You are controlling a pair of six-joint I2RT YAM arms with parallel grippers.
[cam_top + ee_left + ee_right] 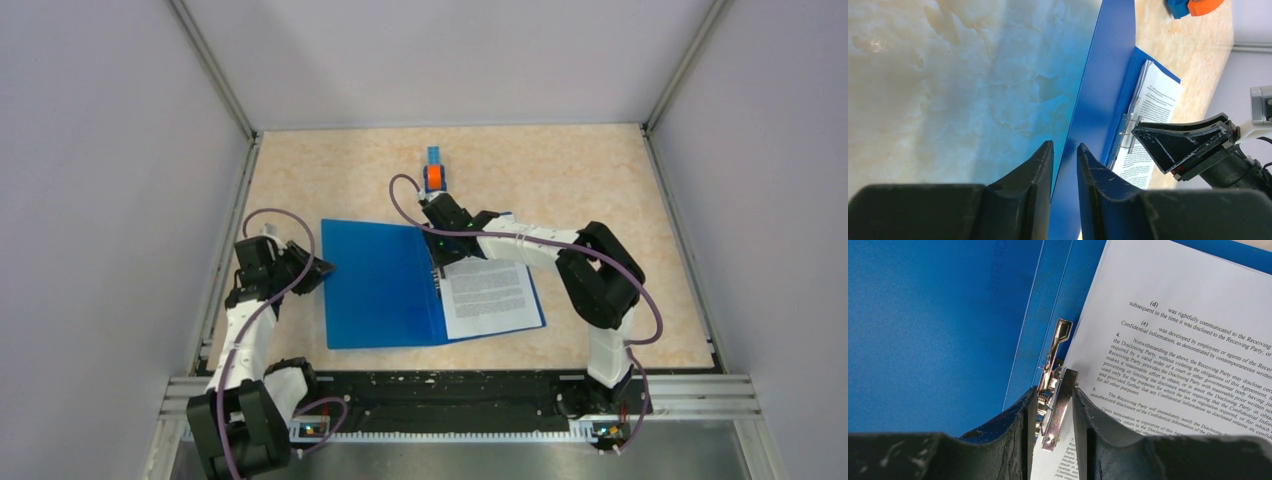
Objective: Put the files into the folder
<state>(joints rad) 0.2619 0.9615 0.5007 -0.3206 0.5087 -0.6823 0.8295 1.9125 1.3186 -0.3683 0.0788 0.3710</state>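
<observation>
The thin stack of white printed paper sheets lay on the right inner leaf of the open, flat bright-blue plastic folder on the beige mottled bench, with the right claw part open about the shiny metal spine clip and the left claw pinched narrow on the cover's left edge.

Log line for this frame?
left fingers: pinching folder cover edge; right fingers: part open around spine clip; files: on open folder's right half

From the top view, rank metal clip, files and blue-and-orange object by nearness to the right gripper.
1. Metal clip, inside the right gripper, at the folder spine.
2. Files, just to its right.
3. Blue-and-orange object, farther up the table.
</observation>
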